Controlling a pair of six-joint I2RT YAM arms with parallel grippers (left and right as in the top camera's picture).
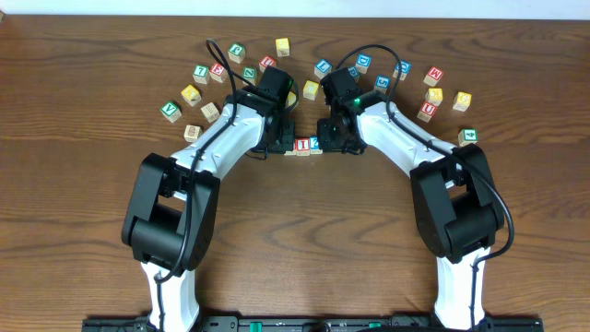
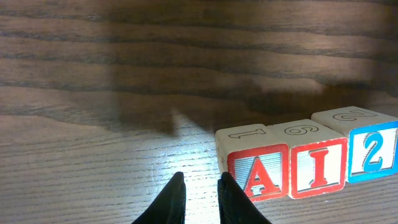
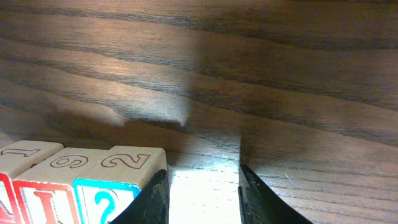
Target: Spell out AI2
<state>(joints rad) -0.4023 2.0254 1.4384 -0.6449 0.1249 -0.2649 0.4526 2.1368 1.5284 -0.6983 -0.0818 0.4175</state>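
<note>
At the overhead frame's centre, the touching wooden-cube row of red A (image 2: 258,174), red I (image 2: 317,168) and blue 2 (image 2: 373,155) lies between the slightly open left gripper (image 2: 199,202) and the narrowly parted right gripper (image 3: 202,199), both empty.

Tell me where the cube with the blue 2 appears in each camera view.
Overhead: 2 cube near the centre, at the right end of the short row.
Left wrist: 2 cube at the right edge.
Right wrist: 2 cube at the bottom left.
Shared landmark: the red I cube touching it.
</note>
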